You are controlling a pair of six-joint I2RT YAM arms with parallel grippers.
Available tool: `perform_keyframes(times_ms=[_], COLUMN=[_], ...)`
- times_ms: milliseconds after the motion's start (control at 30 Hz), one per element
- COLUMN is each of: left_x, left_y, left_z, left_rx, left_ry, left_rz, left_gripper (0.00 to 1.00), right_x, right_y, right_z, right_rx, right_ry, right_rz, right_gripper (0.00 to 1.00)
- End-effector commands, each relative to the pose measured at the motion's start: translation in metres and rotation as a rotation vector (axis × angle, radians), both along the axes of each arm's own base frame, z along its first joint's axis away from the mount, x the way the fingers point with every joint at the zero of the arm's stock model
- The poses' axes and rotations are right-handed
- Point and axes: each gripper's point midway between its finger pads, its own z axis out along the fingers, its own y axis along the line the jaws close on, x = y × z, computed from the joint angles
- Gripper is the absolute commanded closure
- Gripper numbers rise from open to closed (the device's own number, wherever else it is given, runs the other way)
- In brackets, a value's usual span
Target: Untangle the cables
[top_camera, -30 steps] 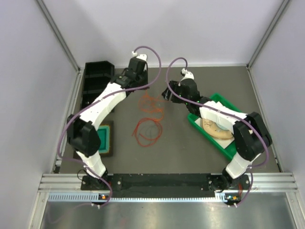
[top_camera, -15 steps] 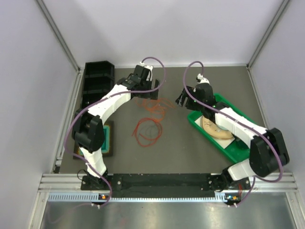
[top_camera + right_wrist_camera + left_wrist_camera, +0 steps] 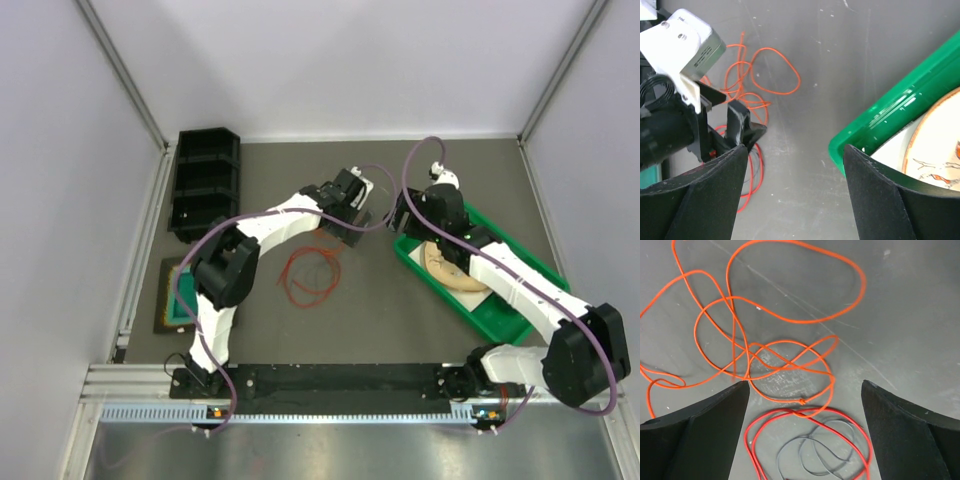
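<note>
Left gripper (image 3: 804,386), shut a second ago, now gapes wide and empty over the orange cables (image 3: 802,401); they lie released on the table, loops still crossing; right gripper (image 3: 795,150) hovers open, holding nothing.

the cables (image 3: 747,347) look smooth, thin and slightly shiny, perhaps rubber-coated. the table (image 3: 900,315) is matt grey, scuffed and scratched. the tray (image 3: 880,120) is glossy green plastic.

1. A green tray (image 3: 890,117) sits on the right of the grey table (image 3: 400,330) and holds a pale patterned plate (image 3: 935,145).
2. Black bins (image 3: 205,185) stand at the far left.
3. A teal pad (image 3: 180,300) lies at the near left.
</note>
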Motion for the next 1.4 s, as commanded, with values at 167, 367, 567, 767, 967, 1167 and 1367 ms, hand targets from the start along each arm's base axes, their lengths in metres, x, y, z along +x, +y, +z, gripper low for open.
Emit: perform_keyframes(times_ms=[167, 367, 567, 767, 967, 1167, 1367], left_x=[0.038, 0.053, 0.062, 0.065, 0.069, 0.080, 0.106], left_y=[0.015, 0.025, 0.023, 0.030, 0.036, 0.024, 0.048], left_z=[0.004, -0.009, -0.024, -0.039, -0.040, 0.014, 0.149], left_rx=[0.084, 0.028, -0.038, -0.056, -0.050, -0.222, -0.501], left_ry=[-0.087, -0.035, 0.026, 0.064, 0.047, 0.001, -0.148], left_rz=[0.071, 0.117, 0.131, 0.177, 0.202, 0.195, 0.263], left_gripper=[0.01, 0.04, 0.11, 0.26, 0.76, 1.00, 1.00], right_x=[-0.001, -0.004, -0.005, -0.007, -0.008, -0.008, -0.007], right_y=[-0.002, -0.001, -0.001, -0.003, -0.004, -0.004, -0.007], right_z=[0.008, 0.006, 0.008, 0.011, 0.009, 0.012, 0.026], right_rx=[0.014, 0.022, 0.026, 0.028, 0.025, 0.036, 0.034], right_ry=[-0.022, -0.015, -0.018, -0.025, -0.021, -0.021, -0.046], right_rz=[-0.005, -0.001, 0.001, -0.005, -0.007, -0.010, -0.022], right_gripper=[0.23, 0.23, 0.23, 0.23, 0.23, 0.23, 0.23])
